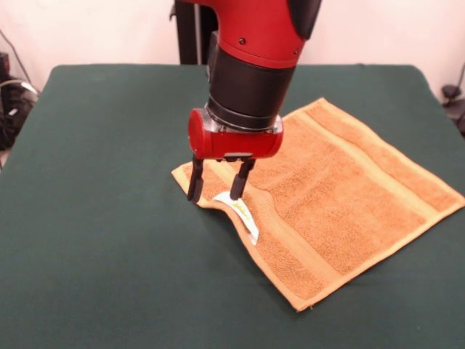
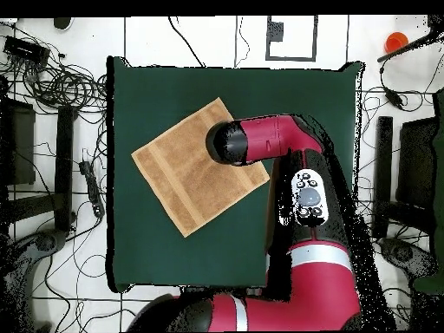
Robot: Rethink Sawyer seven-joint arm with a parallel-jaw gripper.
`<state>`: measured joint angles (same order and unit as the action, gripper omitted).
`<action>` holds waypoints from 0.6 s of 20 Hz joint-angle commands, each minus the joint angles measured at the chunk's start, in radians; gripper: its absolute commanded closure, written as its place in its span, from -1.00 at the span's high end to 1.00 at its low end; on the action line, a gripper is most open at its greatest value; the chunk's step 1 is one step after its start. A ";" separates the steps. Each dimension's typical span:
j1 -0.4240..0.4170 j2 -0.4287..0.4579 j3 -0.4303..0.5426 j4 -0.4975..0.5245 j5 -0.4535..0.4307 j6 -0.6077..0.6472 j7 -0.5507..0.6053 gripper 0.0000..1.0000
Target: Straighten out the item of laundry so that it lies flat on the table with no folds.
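The golden-orange towel (image 1: 334, 196) lies spread on the dark green table (image 1: 94, 240), set diagonally right of centre. Most of it is flat. Its near-left edge is rippled and slightly raised where the small white label (image 1: 243, 212) shows. My gripper (image 1: 214, 196) stands over that edge near the towel's left corner, open. One finger is at the towel's outer edge and the other hangs over the cloth by the label. In the overhead view the arm's wrist (image 2: 227, 141) hides the gripper and covers the towel's (image 2: 186, 173) right-hand corner region.
The green table (image 2: 303, 95) reaches beyond the towel on all sides. Around it on the floor lie cable tangles (image 2: 52, 82) and dark equipment (image 2: 408, 173). A small orange object (image 2: 396, 40) sits off the table at the top right.
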<state>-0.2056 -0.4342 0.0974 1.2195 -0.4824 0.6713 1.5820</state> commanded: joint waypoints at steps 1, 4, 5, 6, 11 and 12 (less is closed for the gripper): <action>0.004 0.043 0.064 0.103 -0.057 0.009 -0.095 1.00; 0.002 0.053 0.074 0.091 -0.070 0.014 -0.111 1.00; -0.003 0.060 0.081 0.088 -0.074 0.014 -0.121 1.00; -0.008 0.066 0.091 0.086 -0.075 0.014 -0.129 1.00; -0.008 0.078 0.098 0.077 -0.081 0.012 -0.115 1.00; -0.008 0.080 0.099 0.076 -0.084 0.009 -0.117 1.00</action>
<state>-0.2168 -0.4164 0.0977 1.2195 -0.5290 0.6711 1.5820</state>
